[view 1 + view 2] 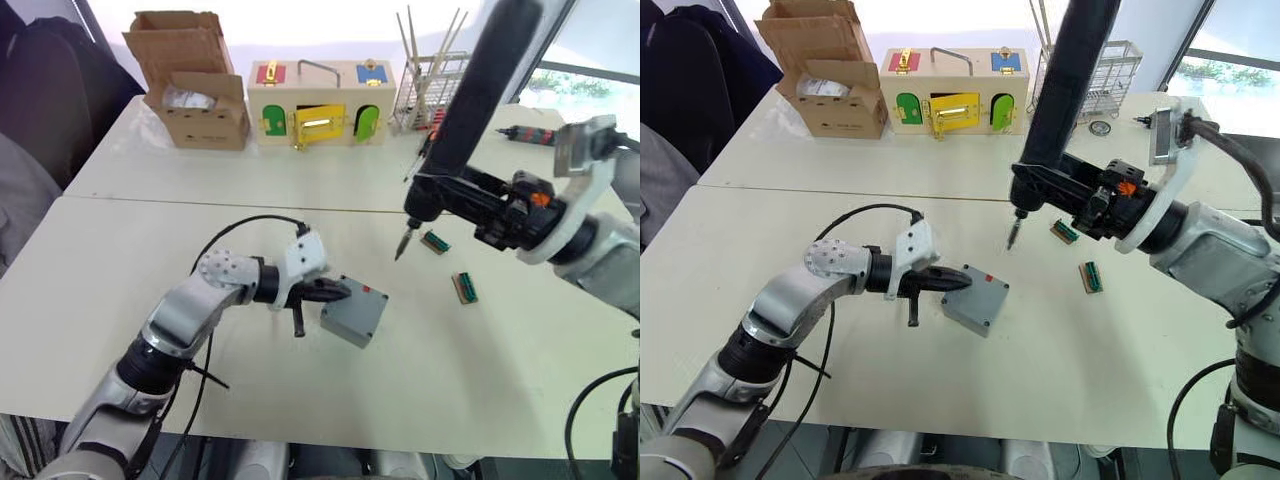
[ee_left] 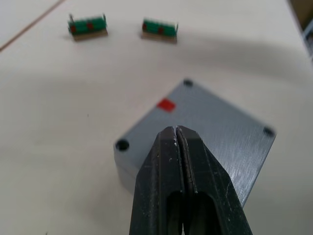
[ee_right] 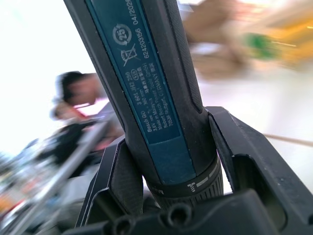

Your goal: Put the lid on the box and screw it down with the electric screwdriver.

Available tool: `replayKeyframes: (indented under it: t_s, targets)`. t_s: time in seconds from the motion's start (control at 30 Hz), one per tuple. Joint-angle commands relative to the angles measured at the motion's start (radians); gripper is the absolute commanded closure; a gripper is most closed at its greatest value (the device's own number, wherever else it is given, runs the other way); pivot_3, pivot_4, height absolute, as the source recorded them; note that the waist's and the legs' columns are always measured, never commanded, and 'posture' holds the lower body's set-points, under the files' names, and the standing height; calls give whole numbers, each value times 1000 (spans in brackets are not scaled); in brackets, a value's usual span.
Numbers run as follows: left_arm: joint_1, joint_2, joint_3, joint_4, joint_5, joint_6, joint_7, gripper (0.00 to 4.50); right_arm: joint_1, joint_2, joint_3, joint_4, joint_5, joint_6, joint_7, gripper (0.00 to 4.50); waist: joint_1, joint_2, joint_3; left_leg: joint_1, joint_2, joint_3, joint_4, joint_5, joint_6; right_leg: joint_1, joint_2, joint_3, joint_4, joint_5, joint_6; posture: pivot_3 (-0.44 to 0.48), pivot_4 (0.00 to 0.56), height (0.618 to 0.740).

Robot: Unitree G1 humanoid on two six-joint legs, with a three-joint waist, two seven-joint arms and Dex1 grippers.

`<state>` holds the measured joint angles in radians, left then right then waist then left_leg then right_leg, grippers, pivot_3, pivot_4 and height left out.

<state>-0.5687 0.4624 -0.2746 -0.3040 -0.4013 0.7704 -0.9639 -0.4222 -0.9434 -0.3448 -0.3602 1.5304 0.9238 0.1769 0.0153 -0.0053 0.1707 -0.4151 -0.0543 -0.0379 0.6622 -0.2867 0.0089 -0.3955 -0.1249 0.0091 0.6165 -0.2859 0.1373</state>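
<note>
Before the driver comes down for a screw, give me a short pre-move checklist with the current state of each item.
1. Flat grey plastic lid seated on the deep grey plastic box: ok, edges look flush.
2. Right gripper clamped on the thick black electric screwdriver: ok.
3. Bit tip above a corner hole: not ok, it hangs beyond the box.
4. Left gripper steadying the lid: cannot tell; its shut tips are over the lid.
5. Screws in the holes: cannot tell.

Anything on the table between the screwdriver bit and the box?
Nothing: bare table between the electric screwdriver bit and the box, per right eye view.
</note>
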Motion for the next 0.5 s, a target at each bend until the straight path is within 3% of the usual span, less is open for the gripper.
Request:
replayKeyframes:
  t_s: [0.03,0.23,0.37,0.5]
  targets:
    - [-53,20,79,-104,-110,71,-14,4500,-31,-131,-80,123,51,95,-34,2673,-2,1,3,-3,0,0,2,0,-1,-2,0,0,0,0,0,0,150,735]
    - [-49,132,16,-236,-139,67,-90,4500,8,-449,-71,417,14,432,95,2673,-2,8,6,-11,-1,3,1,0,0,-10,2,-1,-1,1,3,0,150,735]
    - [-33,156,-70,-254,-75,13,-82,4500,58,-543,19,498,-182,492,223,2673,-3,9,6,-11,-1,4,3,0,0,-10,2,-1,-1,1,3,0,150,735]
    - [-16,144,-106,-271,-60,-2,-59,4500,113,-569,102,534,-256,595,387,2673,-5,9,7,-10,-1,6,5,0,3,-10,3,1,2,3,5,0,150,735]
